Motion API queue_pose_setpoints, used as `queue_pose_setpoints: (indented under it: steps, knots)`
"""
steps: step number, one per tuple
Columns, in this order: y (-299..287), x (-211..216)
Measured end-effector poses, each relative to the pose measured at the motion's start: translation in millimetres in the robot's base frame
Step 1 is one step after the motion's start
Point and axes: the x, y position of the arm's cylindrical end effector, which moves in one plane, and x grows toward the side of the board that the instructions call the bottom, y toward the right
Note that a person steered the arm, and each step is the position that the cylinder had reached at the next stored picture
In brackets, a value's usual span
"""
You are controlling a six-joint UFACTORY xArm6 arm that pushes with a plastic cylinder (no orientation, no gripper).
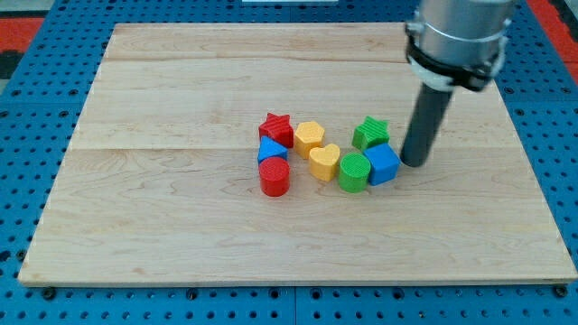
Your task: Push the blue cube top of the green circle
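Sitting nearest the view's bottom is the red cylinder point(275, 178), on the wooden bench point(163, 235). Just above it is a small blue triangle block point(270, 150). To the view's right come the yellow heart point(324, 162), the green circle point(354, 172) and the blue cube point(382, 164), which touches the circle's right side. My tip point(414, 162) rests just right of the cube; this arm has no hand. Farther back sit the red star point(276, 128), the yellow hexagon point(310, 136) and the green star point(370, 133).

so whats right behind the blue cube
The green star sits just behind the blue cube, toward the view's top. My tip stands at the cube's right. The cube hides the star's lower edge.
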Motion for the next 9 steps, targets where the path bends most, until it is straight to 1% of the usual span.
queue_pose_setpoints:
  steps: [1, 2, 3, 4, 6, 9]
  knots:
    - [-8, 17]
    - [-39, 16]
    - [-47, 12]
    - [-41, 10]
    - [-35, -11]
    - [-33, -21]
